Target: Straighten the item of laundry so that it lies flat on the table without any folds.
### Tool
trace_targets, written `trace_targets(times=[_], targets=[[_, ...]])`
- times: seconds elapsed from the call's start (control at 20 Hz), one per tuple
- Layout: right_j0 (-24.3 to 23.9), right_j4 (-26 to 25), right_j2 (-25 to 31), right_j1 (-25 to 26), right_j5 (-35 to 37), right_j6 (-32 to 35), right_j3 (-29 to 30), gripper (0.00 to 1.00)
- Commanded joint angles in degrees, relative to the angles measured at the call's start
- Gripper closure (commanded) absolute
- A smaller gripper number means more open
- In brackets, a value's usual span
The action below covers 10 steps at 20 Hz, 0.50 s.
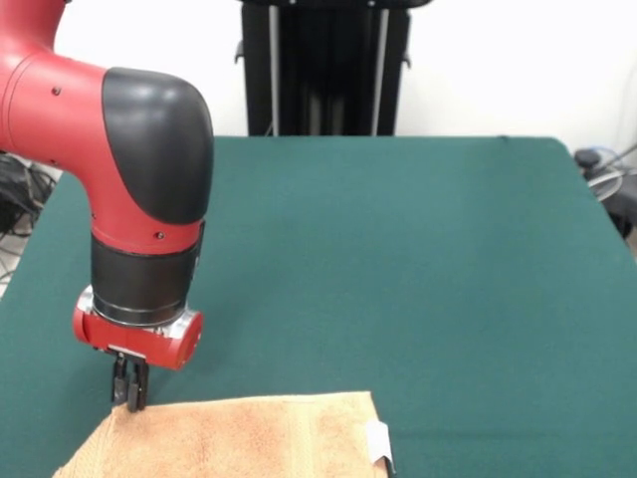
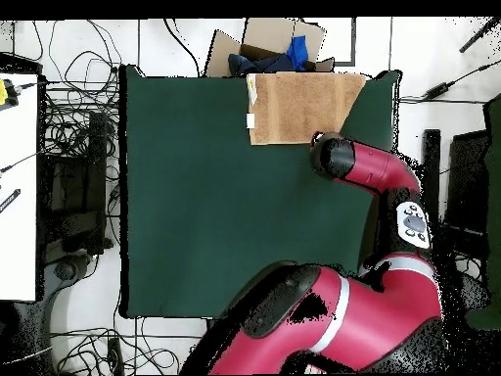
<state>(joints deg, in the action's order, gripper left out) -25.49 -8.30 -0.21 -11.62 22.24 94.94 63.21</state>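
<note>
Robotics lab, felt-covered table (image 2: 196, 196), floor cables (image 2: 78, 127), cardboard box (image 2: 264, 44)

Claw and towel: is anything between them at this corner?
Nothing. In the front view the claw sits right at the towel corner, with no gap visible.

Beyond my work area, at twelve o'clock in the overhead view, an open cardboard box (image 2: 256, 44) sits on the floor with dark blue cloth (image 2: 277, 59) bundled inside it. At nine o'clock black cables (image 2: 73, 127) tangle across the pale floor beside a white bench (image 2: 18, 196). In the front view a black stand (image 1: 323, 65) rises at twelve o'clock against the white wall (image 1: 498, 60), and more cables (image 1: 607, 169) lie at three o'clock.
</note>
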Motion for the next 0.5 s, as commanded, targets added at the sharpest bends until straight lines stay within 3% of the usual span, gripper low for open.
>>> trace_targets(times=[0.05,0.3,0.5], targets=[[-0.3,-2.8,5.8,1.1,-3.2,2.3,7.4,1.0],[0.0,-3.2,5.0,-0.1,-3.3,2.8,9.7,1.0],[0.1,-4.1,4.2,-9.2,-0.5,1.7,21.8,1.0]])
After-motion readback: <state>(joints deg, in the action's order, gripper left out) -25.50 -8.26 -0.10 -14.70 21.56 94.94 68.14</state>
